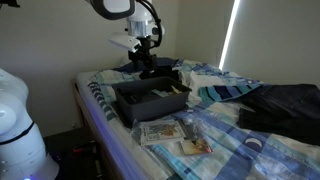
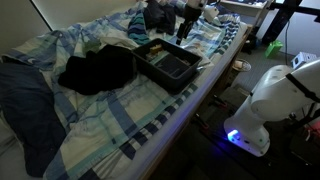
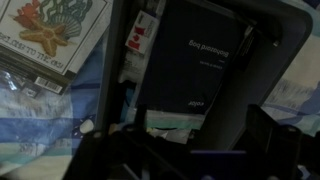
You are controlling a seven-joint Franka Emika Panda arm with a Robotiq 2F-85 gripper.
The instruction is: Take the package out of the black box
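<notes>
Package [image 3: 195,60], dark navy, inside black box [image 1: 150,108].

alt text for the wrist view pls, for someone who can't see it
Looking down into the black box, where the dark navy package with pale lettering lies. Outside the box's wall, a printed sheet showing a starfish rests on blue checked bedding; dark, blurred parts of the gripper fill the bottom edge.
</notes>
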